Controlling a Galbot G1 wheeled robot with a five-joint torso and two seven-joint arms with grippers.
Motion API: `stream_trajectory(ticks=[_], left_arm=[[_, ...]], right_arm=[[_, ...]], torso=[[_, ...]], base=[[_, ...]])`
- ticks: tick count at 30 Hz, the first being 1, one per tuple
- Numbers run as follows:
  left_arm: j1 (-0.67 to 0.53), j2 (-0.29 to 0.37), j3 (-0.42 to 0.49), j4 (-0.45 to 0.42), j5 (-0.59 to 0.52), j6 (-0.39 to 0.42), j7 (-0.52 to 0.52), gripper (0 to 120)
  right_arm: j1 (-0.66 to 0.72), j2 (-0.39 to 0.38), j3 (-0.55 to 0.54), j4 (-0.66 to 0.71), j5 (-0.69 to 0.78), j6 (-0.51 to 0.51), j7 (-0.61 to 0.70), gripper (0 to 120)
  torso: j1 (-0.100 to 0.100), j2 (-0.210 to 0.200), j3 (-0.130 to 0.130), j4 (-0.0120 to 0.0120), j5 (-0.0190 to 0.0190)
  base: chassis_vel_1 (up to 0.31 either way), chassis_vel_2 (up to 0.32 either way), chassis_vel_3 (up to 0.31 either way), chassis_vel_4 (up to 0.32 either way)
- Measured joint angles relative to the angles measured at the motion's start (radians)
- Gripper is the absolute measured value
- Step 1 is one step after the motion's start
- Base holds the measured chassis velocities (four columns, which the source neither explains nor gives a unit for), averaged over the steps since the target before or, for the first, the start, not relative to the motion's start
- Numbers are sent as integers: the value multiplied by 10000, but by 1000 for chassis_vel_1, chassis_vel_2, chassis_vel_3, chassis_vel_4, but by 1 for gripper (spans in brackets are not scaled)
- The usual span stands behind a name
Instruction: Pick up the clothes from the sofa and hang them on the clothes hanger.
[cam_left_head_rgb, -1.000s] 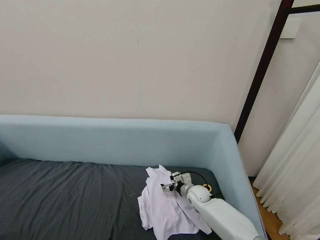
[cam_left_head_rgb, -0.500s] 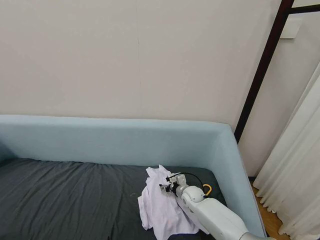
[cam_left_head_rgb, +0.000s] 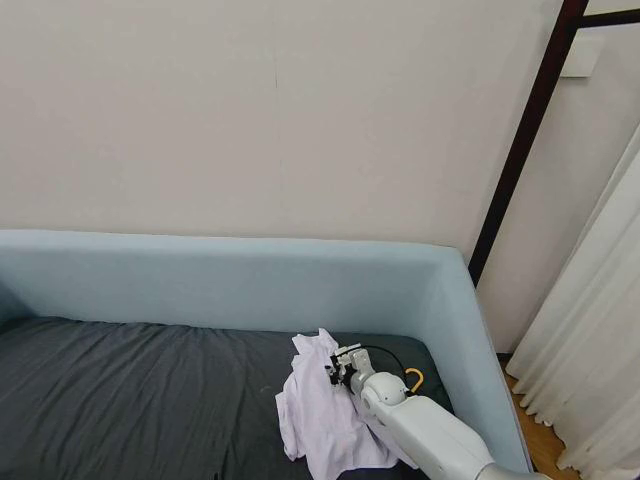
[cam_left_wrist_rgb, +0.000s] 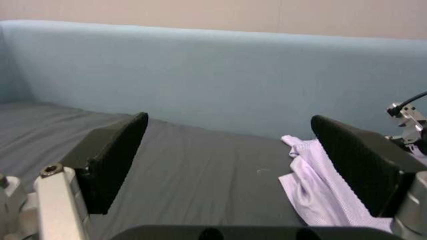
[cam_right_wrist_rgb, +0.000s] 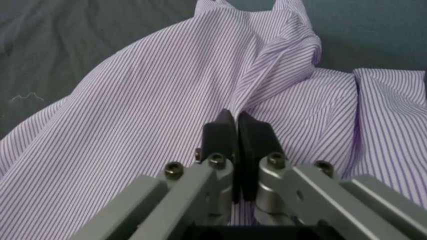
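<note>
Between the fingertips of your right gripper (cam_right_wrist_rgb: 237, 120) runs a raised fold of the striped shirt (cam_right_wrist_rgb: 153, 85), and the fingers look clenched on it. Over the last second that arm has crept forward onto the cloth, which still lies crumpled on the sofa (cam_left_head_rgb: 250, 280) seat. The grasp looks made, and the lift remains. Your left gripper (cam_left_wrist_rgb: 230, 122) hangs released, with the shirt just outside one finger.

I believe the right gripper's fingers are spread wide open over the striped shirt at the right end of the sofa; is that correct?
Not quite: the right gripper has its fingers pressed shut, pinching a fold of the striped shirt at the right end of the sofa, as the right wrist view shows.
</note>
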Motion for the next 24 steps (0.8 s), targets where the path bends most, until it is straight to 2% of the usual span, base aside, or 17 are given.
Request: stream_trajectory(ticks=[10, 14, 19, 20, 24], left_arm=[[-117, -34, 42, 75, -29, -8, -3, 96], [-171, -23, 45, 79, -122, -7, -6, 96], [-377, -14, 66, 109, -215, 0, -15, 96], [-377, -14, 66, 109, -215, 0, -15, 96], [-511, -18, 116, 106, -272, 33, -21, 96]], right_arm=[[-87, -315, 95, 319, 21, 314, -8, 0], [-114, -718, 264, 1153, 171, 341, 128, 0], [503, -1712, 337, 3983, 804, 145, 374, 0], [503, -1712, 337, 3983, 804, 145, 374, 0], [1502, -2362, 140, 5781, 1505, -126, 539, 0]], torso=[[0, 0, 1, 0, 1], [0, 0, 1, -2, 1], [0, 1, -1, 2, -1], [0, 1, -1, 2, -1], [0, 1, -1, 0, -2]], base=[[0, 0, 0, 0], [0, 0, 0, 0], [0, 0, 0, 0], [0, 0, 0, 0], [0, 0, 0, 0]])
